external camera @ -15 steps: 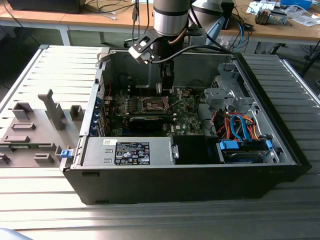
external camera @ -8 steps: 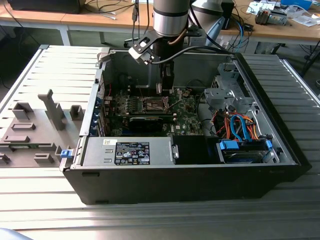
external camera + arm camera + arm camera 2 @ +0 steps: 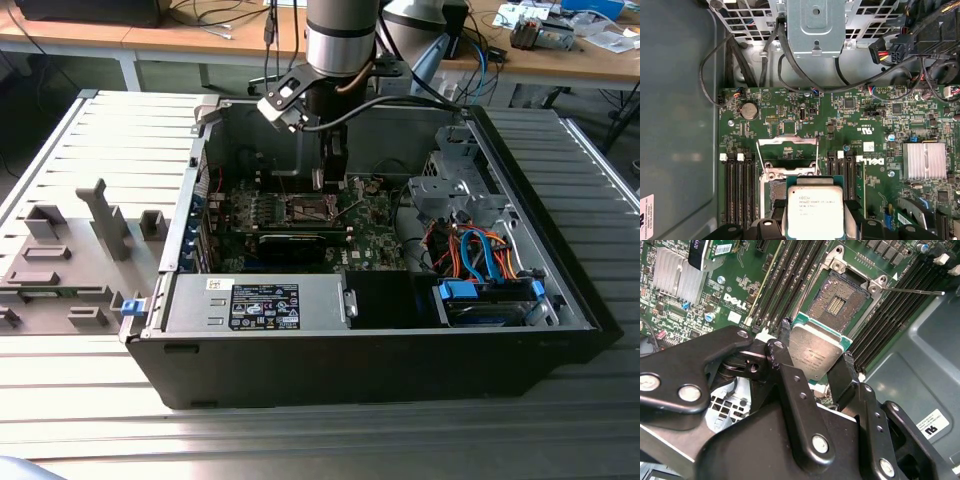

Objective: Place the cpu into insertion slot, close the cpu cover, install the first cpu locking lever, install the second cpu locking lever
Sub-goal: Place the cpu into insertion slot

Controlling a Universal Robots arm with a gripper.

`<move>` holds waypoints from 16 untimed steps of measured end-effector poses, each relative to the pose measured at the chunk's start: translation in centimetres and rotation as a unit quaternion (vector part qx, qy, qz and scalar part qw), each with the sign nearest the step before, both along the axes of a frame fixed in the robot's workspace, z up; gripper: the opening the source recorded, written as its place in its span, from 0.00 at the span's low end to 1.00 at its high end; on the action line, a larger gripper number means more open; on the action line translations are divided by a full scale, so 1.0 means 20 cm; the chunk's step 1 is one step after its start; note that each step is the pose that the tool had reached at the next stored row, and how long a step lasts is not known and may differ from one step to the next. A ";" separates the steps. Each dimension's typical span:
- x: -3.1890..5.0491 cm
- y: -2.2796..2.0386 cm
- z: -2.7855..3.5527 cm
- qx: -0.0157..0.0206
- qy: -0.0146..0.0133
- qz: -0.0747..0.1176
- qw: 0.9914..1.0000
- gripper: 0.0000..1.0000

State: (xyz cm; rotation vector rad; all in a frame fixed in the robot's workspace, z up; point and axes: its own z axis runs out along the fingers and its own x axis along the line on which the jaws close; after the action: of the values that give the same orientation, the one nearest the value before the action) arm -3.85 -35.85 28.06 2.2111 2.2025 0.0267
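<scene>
My gripper (image 3: pixel 816 362) is shut on the cpu (image 3: pixel 816 351), a flat square chip with a silvery top and green edge. Black fingers (image 3: pixel 785 338) press its two opposite sides. The chip hangs just above the board, close beside the insertion slot (image 3: pixel 836 301), whose dark pin field lies bare inside a silvery rim. In the first wrist view the cpu (image 3: pixel 815 212) hides most of the insertion slot (image 3: pixel 771 192). The cpu cover (image 3: pixel 788 145), a thin metal frame, stands swung up at the slot's far side. A thin locking lever (image 3: pixel 914 290) sticks out sideways. In the exterior view the gripper (image 3: pixel 333 178) reaches down inside the case over the motherboard.
Long black memory slots (image 3: pixel 790 275) flank the socket on both sides. A finned heatsink (image 3: pixel 923 160) and a card lie nearby. A metal drive cage (image 3: pixel 450 190), bundled cables (image 3: pixel 480 250) and the case walls (image 3: pixel 540 220) hem the arm in. A power supply (image 3: pixel 265 300) sits at the front.
</scene>
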 end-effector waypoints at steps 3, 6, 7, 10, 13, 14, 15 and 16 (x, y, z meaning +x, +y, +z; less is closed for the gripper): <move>0.000 0.000 -0.026 0.000 0.000 0.000 1.000 0.54; 0.000 0.000 -0.029 0.000 0.000 0.000 1.000 0.54; 0.000 0.000 -0.030 0.000 0.000 0.000 1.000 0.54; 0.000 0.000 -0.034 0.000 0.000 0.000 1.000 0.54; 0.000 0.000 -0.037 0.000 0.000 0.000 1.000 0.54; -0.002 0.000 -0.053 0.000 0.000 0.000 1.000 0.54; -0.002 0.000 -0.067 0.000 0.000 0.000 1.000 0.54; -0.002 0.000 -0.067 0.000 0.000 0.000 1.000 0.54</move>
State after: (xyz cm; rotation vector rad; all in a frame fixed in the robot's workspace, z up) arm -3.90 -35.85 26.72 2.2111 2.2024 0.0267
